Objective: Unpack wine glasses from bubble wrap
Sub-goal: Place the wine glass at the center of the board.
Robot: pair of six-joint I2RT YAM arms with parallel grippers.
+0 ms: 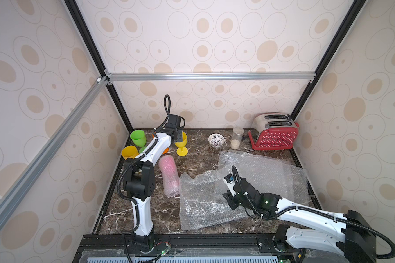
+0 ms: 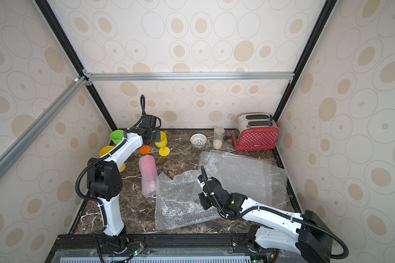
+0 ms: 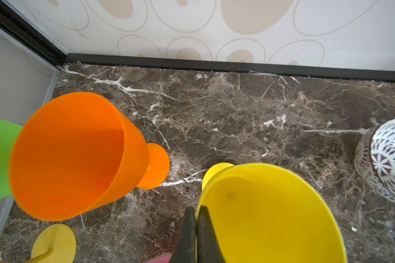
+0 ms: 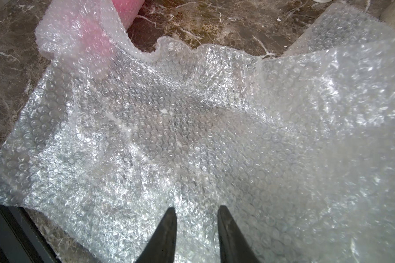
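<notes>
Pinching yellow glass (image 3: pixel 271 216) rim between closed left jaws. Holding right jaws parted over flat bubble wrap sheet (image 4: pixel 192 125).

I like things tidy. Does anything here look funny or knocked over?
Yes: the pink glass lies on its side on the table, still rolled in bubble wrap, while the green glass and orange glass stand upright. Nothing looks spilled or broken.

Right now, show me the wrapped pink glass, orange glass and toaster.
wrapped pink glass (image 1: pixel 168 175): in a top view, tube's middle.
orange glass (image 3: pixel 71 154): left wrist view, inner bowl.
toaster (image 1: pixel 276 137): in a top view, red side.
</notes>
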